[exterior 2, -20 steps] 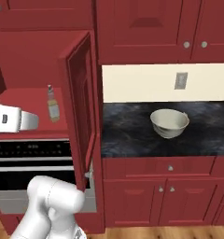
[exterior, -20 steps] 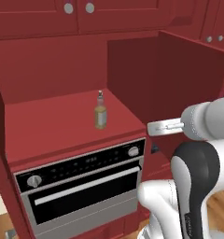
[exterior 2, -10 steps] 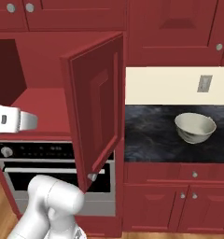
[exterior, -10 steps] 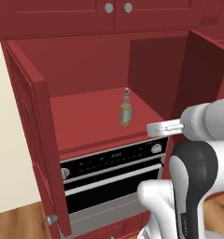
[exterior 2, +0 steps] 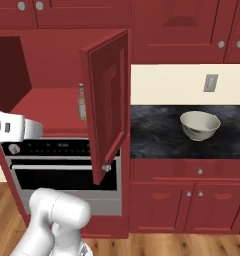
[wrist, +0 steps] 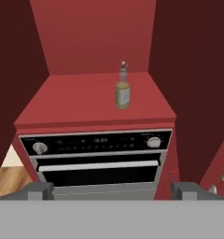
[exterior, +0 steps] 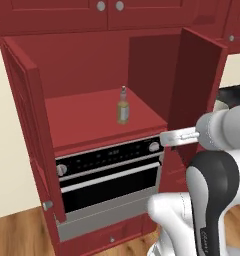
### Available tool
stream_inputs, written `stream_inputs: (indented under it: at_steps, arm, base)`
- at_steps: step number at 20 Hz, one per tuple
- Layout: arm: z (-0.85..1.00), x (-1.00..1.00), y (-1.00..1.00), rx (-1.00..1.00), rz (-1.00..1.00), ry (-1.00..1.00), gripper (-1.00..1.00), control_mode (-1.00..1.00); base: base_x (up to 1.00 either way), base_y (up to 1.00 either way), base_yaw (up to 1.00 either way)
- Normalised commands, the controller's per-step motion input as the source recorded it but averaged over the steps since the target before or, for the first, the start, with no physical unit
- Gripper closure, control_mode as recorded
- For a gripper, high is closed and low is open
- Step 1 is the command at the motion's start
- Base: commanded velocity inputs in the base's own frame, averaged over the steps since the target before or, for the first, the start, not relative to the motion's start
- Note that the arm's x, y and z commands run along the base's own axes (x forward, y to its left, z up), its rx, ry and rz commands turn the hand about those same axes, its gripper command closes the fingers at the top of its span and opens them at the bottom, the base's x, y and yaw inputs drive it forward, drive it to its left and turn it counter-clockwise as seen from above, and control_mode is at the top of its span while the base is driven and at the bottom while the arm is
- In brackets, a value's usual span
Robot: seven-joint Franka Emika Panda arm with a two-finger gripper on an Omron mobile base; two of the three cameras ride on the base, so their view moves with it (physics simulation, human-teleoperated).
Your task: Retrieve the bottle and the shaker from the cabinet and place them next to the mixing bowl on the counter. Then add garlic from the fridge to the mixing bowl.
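**Operator:** Hand view: the bottle (wrist: 122, 91) stands upright on the open cabinet's red shelf (wrist: 67, 100), ahead of the jaws and roughly centred between them, well apart. The gripper (wrist: 114, 190) is spread wide, holding nothing.

**Partner:** Which step?

**Operator:** The first fetch, I judge; I'm lined up on the cabinet above the oven (exterior: 109, 167).

**Partner:** And the mixing bowl (exterior 2: 200, 125)?

**Operator:** On the counter (exterior 2: 157, 135), past the open door (exterior 2: 108, 102). Next I must reach forward and straddle the bottle's body.
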Motion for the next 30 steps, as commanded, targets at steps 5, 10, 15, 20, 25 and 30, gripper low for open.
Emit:
stream_inputs:
  at_steps: [5, 10, 15, 20, 25, 30]
  arm:
    - [0.00, 0.00, 0.00, 0.00, 0.00, 0.00, -1.00, 1.00]
    - [0.00, 0.00, 0.00, 0.00, 0.00, 0.00, -1.00, 1.00]
    - [0.00, 0.00, 0.00, 0.00, 0.00, 0.00, -1.00, 1.00]
    - [0.00, 0.00, 0.00, 0.00, 0.00, 0.00, -1.00, 1.00]
    - [0.00, 0.00, 0.00, 0.00, 0.00, 0.00, -1.00, 1.00]
    - [0.00, 0.00, 0.00, 0.00, 0.00, 0.00, -1.00, 1.00]
  base:
    - [-0.56, 0.36, -0.03]
    - [0.74, 0.54, 0.00]
    - [1.00, 0.05, 0.00]
    - [0.76, -0.35, 0.00]
    - [0.30, -0.04, -0.01]
    - [0.00, 0.00, 0.00]
